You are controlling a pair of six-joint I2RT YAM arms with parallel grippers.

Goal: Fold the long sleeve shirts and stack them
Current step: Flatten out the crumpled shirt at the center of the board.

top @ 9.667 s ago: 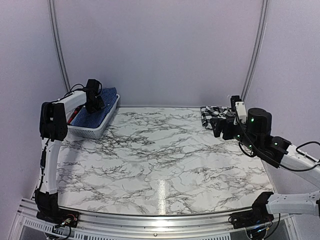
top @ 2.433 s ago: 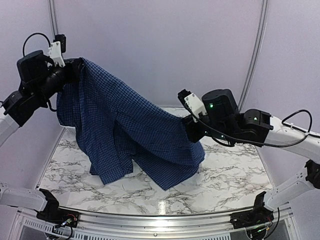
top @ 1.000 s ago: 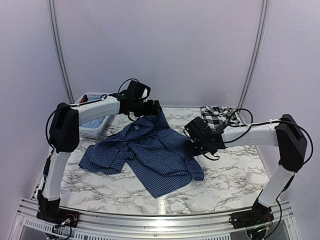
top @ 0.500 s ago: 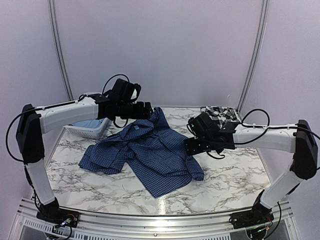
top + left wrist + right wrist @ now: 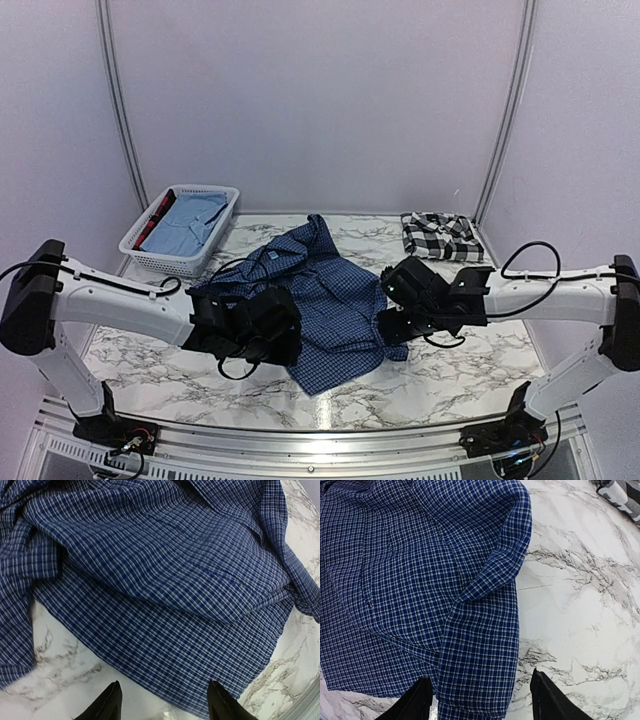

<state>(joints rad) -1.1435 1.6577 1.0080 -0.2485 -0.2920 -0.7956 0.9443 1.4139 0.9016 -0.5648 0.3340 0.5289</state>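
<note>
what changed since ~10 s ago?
The dark blue shirt came out of the basket and now lies spread on the table, let go. Left gripper swung from the collar to the near hem; right gripper hovers open at the right edge. Plaid shirt and basket unmoved.

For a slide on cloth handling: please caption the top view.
Left gripper and right gripper, both open, low over the rumpled blue shirt; plaid shirt beyond.

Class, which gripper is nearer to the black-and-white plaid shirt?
Right. The right gripper is at the blue shirt's right edge, below the plaid shirt. The left gripper is across the blue shirt, at its near-left side.
</note>
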